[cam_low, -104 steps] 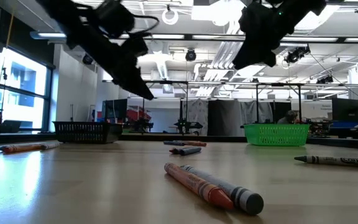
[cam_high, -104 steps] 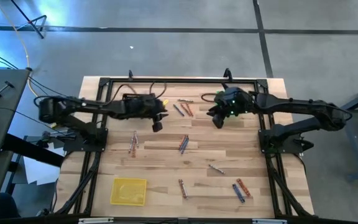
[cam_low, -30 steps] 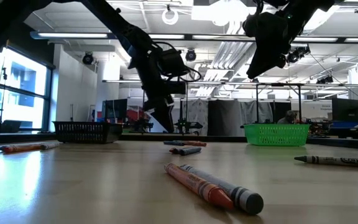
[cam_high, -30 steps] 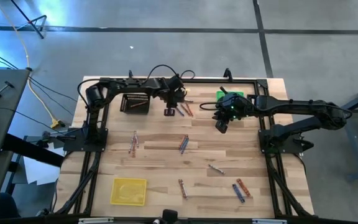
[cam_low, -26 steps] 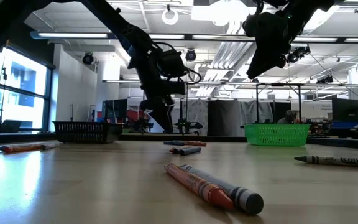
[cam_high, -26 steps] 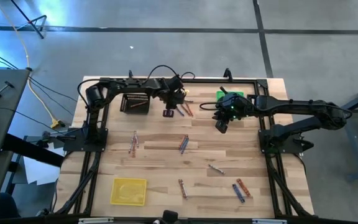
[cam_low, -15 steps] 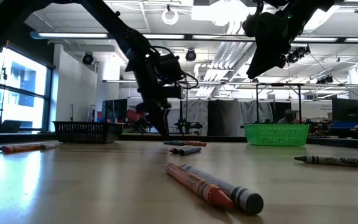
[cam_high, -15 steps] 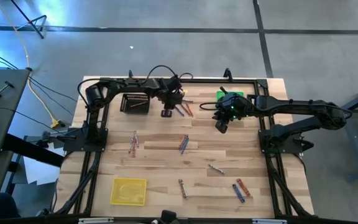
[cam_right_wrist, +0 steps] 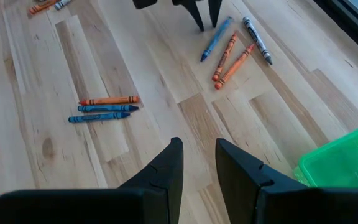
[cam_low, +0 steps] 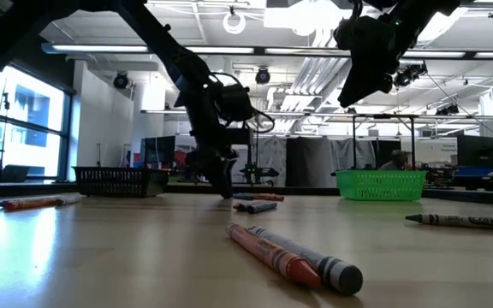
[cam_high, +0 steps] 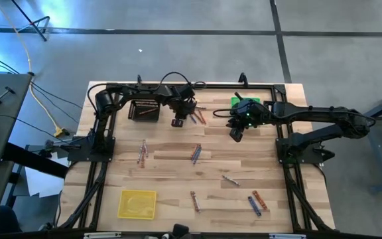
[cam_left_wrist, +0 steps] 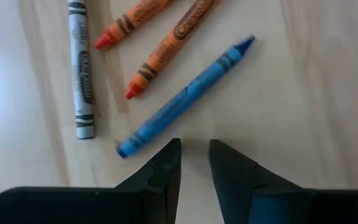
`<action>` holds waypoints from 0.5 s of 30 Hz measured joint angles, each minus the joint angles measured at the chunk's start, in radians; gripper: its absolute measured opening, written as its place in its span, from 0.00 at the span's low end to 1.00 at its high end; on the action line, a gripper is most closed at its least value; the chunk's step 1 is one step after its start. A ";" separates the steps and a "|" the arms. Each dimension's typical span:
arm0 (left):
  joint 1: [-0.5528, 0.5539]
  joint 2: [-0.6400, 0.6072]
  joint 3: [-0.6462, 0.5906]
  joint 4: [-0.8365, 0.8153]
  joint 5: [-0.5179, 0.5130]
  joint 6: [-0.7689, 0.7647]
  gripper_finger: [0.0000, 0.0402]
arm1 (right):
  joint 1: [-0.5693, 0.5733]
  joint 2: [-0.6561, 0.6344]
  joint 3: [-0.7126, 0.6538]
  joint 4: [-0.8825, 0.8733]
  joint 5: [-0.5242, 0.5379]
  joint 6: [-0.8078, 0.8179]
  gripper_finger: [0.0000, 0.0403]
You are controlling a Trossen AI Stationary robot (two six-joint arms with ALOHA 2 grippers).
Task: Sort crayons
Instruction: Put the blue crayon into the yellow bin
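Crayons: the blue crayon (cam_left_wrist: 182,95) lies just ahead of my left fingers (cam_left_wrist: 194,163), slanting across their narrow, empty gap.

Two dark jointed robot arms (cam_high: 131,89), matte black segments on black frame mounts. Looped black cable (cam_high: 172,76) over left wrist. Green indicator light (cam_high: 249,113) on right wrist. Tapered black fingers (cam_left_wrist: 165,171).

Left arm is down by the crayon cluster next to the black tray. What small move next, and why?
Probably shift the left gripper forward to straddle the blue crayon, then lower. Its fingers stand slightly apart with nothing between them, tips just short of the blue crayon, which lies beside two orange crayons and a grey one. The right gripper waits above the table.
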 joint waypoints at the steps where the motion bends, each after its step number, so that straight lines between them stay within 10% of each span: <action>1: 0.000 0.015 0.013 -0.015 0.001 0.009 0.20 | 0.000 0.000 0.000 0.001 0.000 0.000 0.22; 15: -0.011 0.044 0.111 -0.124 -0.040 0.033 0.16 | 0.000 0.000 0.000 0.007 0.000 0.000 0.22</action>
